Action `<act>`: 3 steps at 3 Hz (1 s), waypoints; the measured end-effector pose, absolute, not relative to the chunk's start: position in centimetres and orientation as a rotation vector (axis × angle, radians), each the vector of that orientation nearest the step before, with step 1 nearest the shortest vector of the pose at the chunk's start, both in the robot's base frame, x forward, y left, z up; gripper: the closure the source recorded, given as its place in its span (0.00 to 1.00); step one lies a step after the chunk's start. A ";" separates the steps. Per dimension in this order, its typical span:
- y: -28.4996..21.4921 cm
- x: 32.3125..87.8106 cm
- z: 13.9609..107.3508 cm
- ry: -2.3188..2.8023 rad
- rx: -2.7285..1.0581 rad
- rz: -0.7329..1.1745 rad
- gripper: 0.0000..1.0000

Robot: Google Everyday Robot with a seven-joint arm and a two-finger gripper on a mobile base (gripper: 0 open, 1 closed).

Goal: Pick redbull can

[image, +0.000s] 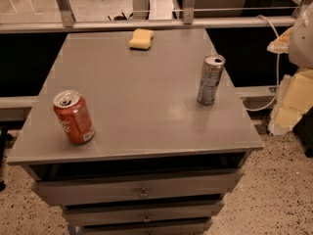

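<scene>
Your gripper [297, 99] hangs beyond the right edge of the grey table [146, 106]; it is fully open. The redbull can [211, 80] stands upright to its left, tall and slim, so a glancing approach may topple it. Its label is unreadable.

legible text: none | red-orange can [73, 117]: white script, unreadable | redbull can [211, 80]: print unreadable

The gripper [292, 101] at the right edge is pale yellow and blocky. Above it is a round white part [303, 35].
</scene>
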State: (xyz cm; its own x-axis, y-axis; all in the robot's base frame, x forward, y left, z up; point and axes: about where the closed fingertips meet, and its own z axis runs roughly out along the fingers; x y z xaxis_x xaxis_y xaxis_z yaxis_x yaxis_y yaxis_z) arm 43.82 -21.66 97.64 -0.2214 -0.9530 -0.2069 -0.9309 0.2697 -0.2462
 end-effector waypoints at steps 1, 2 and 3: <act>-21.7 43.8 97.6 2.231 -1.724 -0.099 0.00; -21.8 44.2 96.8 2.229 -1.717 -0.132 0.00; -22.2 45.4 93.7 2.234 -1.674 -0.119 0.00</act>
State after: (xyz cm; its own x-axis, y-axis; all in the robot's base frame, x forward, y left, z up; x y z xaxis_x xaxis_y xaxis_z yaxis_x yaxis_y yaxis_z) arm 45.39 -22.17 93.65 -0.2438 -0.9440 -0.2222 -0.9149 0.2999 -0.2701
